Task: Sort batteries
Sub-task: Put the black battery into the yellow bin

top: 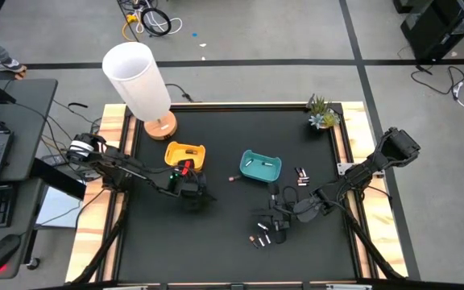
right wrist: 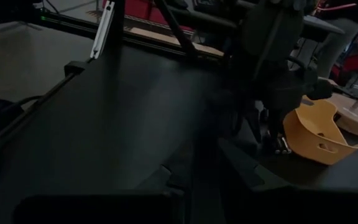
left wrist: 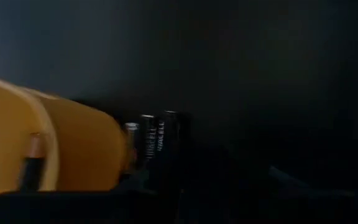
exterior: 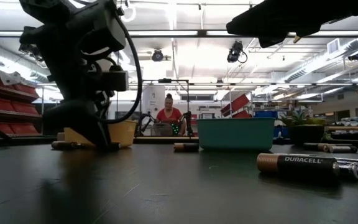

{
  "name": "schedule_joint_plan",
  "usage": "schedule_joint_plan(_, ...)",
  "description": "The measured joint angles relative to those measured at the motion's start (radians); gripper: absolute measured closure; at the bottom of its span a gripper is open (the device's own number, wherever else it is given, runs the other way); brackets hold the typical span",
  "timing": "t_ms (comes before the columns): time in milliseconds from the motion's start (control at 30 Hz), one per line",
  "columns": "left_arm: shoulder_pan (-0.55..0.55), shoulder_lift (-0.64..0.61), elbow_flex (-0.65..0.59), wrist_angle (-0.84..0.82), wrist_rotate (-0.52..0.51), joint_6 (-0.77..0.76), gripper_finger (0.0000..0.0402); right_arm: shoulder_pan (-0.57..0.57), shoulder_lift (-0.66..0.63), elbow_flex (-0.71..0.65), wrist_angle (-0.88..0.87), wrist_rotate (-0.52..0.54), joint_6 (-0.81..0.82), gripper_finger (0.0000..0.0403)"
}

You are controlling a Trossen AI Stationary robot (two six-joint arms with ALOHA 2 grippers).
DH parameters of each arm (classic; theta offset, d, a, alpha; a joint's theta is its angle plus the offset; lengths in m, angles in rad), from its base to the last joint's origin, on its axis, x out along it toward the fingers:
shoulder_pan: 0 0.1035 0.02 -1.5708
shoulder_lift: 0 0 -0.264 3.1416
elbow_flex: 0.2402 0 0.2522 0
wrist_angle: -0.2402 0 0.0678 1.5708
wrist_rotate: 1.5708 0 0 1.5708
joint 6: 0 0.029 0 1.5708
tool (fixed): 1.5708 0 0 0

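Lying on its side across the black table [exterior: 166, 186], a Duracell battery [exterior: 297, 164] fills the foreground of the low view, its long axis running across the picture and its copper end pointing toward the yellow tray [exterior: 118, 132]; a pale silver battery [exterior: 356, 167] lies just behind it along the same line. From above, loose batteries [top: 262, 239] are scattered on the mat near the right gripper [top: 279, 216], with a second small cluster [top: 301, 174] just beside the teal tray [top: 260, 166] and 1 single battery [top: 234, 178] off that tray's other side. The left gripper [top: 190, 187] sits low at the near edge of the yellow tray [top: 185, 155], and its wrist camera shows 2 dark Duracell batteries [left wrist: 155, 135] lying on the mat, pressed against the tray's outer wall [left wrist: 73, 149], with another copper-tipped battery [left wrist: 33, 163] inside the tray. The fingers appear apart and empty. The right gripper hovers over the scattered batteries; whether its fingers are parted cannot be told. A white lamp [top: 139, 80] on a wooden base and a small potted plant [top: 321, 113] stand at the table's far edge.
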Motion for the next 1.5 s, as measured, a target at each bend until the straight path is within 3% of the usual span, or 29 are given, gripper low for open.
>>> schedule_joint_plan(433, -0.009, -0.039, 0.000, 0.069, 0.025, 0.089, 0.0277, 0.000, 0.000, -0.002, -0.027, 0.000, 0.041, 0.0346)
schedule_joint_plan(633, 0.019, -0.050, 0.000, 0.023, -0.007, 0.096, 0.0277, 0.000, 0.000, -0.030, 0.011, 0.000, 0.053, 0.0346)
schedule_joint_plan(767, 0.065, -0.049, 0.000, 0.012, -0.001, 0.082, 0.0277, 0.000, 0.000, -0.045, 0.040, 0.000, 0.053, 0.0346)
schedule_joint_plan(1000, 0.122, -0.049, -0.052, 0.034, 0.117, 0.025, 0.0277, 0.000, 0.000, -0.047, 0.048, 0.000, 0.060, 0.0346)
schedule_joint_plan(1267, 0.076, -0.049, -0.058, 0.057, 0.122, -0.022, 0.0279, 0.000, 0.000, -0.047, 0.047, 0.000, 0.060, 0.0346)
schedule_joint_plan(1500, 0.044, -0.048, -0.059, 0.063, 0.177, -0.107, 0.0311, 0.001, 0.000, -0.047, 0.055, 0.000, 0.060, 0.0346)
